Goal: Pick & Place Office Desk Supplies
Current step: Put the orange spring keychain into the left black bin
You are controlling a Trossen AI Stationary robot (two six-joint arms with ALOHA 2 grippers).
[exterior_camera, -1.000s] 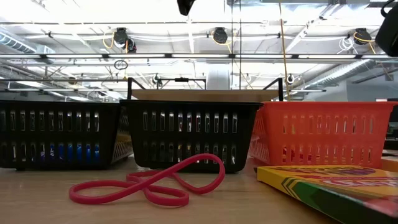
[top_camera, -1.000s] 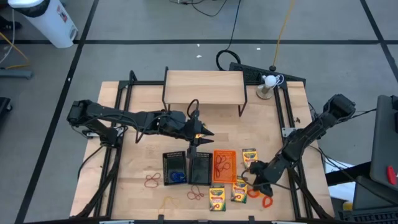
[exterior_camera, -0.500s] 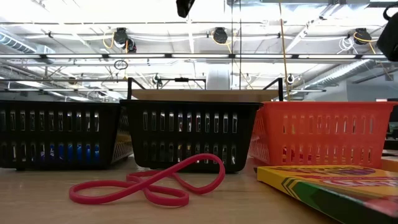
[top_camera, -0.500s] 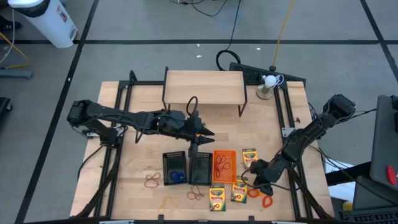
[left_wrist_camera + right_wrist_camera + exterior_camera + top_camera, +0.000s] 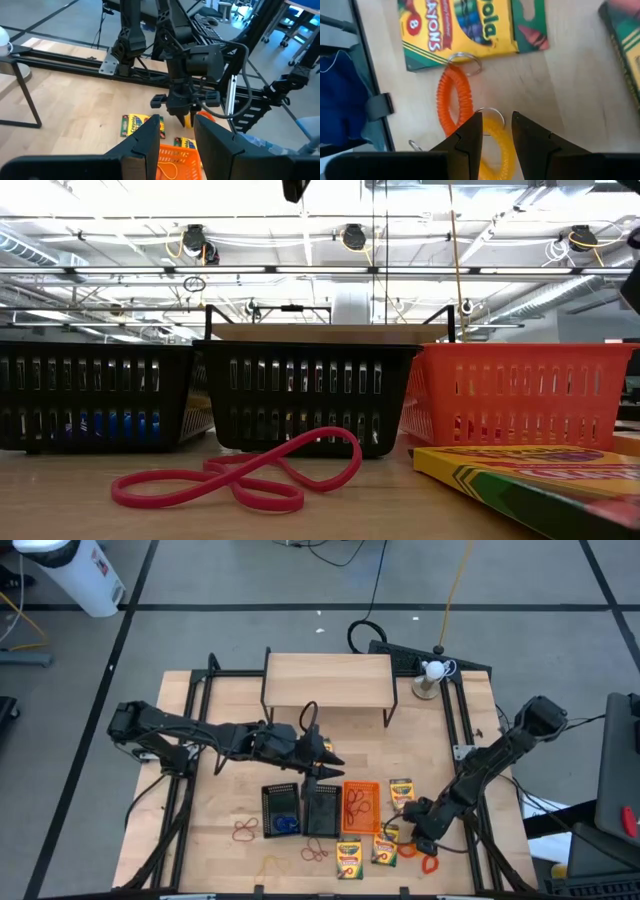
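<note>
Hovering: right gripper [image 5: 496, 131] jaws parted over yellow coil [image 5: 455, 97] | crayon box [image 5: 470, 25] beside | left jaws parted, empty

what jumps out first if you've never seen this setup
Probably the row of three mesh trays at the table's middle front, two black and one bright orange tray with bands inside. Next, the left tool poised over the middle black tray, jaws apart and empty. At the front right corner the right tool hangs over a yellow coil band beside a crayon box.
</note>
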